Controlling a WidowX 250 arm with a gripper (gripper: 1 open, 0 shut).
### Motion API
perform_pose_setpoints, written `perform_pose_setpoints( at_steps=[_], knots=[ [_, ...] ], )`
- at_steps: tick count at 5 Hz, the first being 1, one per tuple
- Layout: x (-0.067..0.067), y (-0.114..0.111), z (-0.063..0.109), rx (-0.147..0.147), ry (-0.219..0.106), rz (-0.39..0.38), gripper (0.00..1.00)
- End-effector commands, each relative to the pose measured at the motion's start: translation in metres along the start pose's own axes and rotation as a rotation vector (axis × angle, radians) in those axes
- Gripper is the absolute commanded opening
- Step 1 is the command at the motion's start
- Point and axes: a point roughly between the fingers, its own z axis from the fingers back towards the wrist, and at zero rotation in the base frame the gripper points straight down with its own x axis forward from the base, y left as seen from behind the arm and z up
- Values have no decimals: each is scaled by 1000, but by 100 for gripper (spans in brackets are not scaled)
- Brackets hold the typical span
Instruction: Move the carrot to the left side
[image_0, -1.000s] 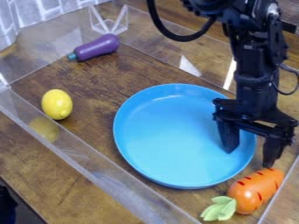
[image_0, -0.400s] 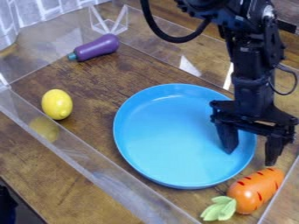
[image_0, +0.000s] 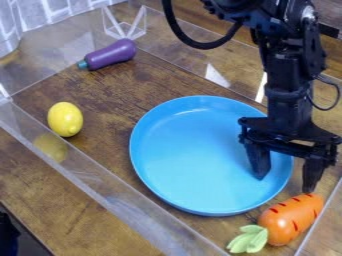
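Note:
The carrot (image_0: 291, 217) is small, glossy and orange with light green leaves. It lies on the wooden table at the bottom right, just outside the rim of the blue plate (image_0: 187, 150). My black gripper (image_0: 287, 166) points down over the plate's right edge, directly behind the carrot and touching it. Its jaws stand open and hold nothing. One finger (image_0: 262, 160) hangs over the plate and the other is past the rim.
A yellow lemon (image_0: 64, 119) sits on the left and a purple eggplant (image_0: 110, 54) at the back left. Clear plastic walls (image_0: 80, 165) fence the wooden table along the front left and the back. The arm with its cables (image_0: 287, 50) rises at the upper right.
The gripper has twisted very slightly about its own axis and otherwise stays in place. It is still open, and the carrot has shifted slightly toward the front left.

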Motion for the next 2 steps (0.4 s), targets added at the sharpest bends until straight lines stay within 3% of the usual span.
perform_pose_setpoints(
  at_steps=[1,2],
  knots=[
    [-10,1,-16,28,78,-59,100],
    [-7,0,-18,27,89,-64,100]
  ],
)
